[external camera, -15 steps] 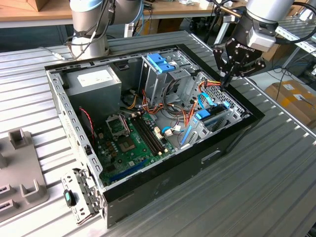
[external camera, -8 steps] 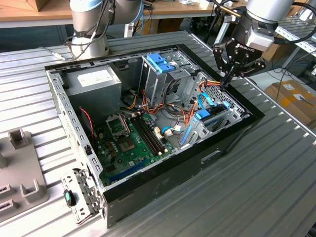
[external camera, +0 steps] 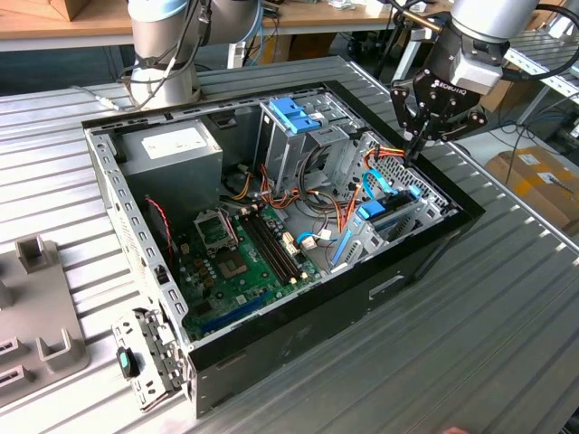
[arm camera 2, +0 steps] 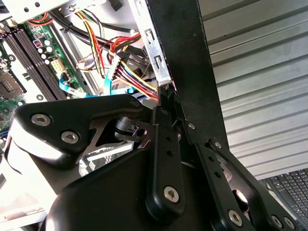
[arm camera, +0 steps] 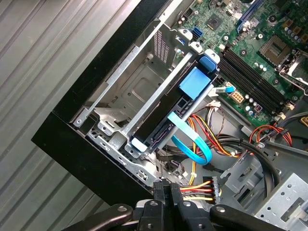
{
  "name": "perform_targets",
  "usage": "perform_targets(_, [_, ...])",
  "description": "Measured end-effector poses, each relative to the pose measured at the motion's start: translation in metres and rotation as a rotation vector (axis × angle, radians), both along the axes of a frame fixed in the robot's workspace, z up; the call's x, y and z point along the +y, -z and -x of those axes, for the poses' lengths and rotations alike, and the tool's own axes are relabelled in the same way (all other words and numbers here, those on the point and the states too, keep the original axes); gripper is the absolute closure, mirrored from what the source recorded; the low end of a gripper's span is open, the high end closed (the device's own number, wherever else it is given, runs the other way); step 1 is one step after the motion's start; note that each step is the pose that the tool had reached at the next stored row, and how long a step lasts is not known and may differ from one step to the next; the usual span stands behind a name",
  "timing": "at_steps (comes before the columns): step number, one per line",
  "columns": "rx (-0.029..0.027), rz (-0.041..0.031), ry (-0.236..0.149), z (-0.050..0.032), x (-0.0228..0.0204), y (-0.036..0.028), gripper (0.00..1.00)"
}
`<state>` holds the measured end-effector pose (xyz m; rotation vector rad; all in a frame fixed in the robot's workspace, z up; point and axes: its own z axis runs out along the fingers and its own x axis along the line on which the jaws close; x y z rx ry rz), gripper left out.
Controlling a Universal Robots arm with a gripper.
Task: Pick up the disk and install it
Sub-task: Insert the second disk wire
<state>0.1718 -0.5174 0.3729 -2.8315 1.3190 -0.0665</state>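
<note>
tool fingers pressed together, empty | above PC case edge | disk sits in bay

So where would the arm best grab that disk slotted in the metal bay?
Probably grip the disk by its exposed upper edge, near the light blue plastic piece, coming straight down into the open case. It stands edge-on, and the metal bay walls cover both flat faces.
</note>
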Motion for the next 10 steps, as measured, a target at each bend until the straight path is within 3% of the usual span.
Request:
perform_targets(5, [0.0000,-0.0001,0.003,0.0005,0.0000,0.0001,0.84])
perform_targets(10, [0.0000,0.0000,0.062,0.0006,0.0000,0.0004,0.84])
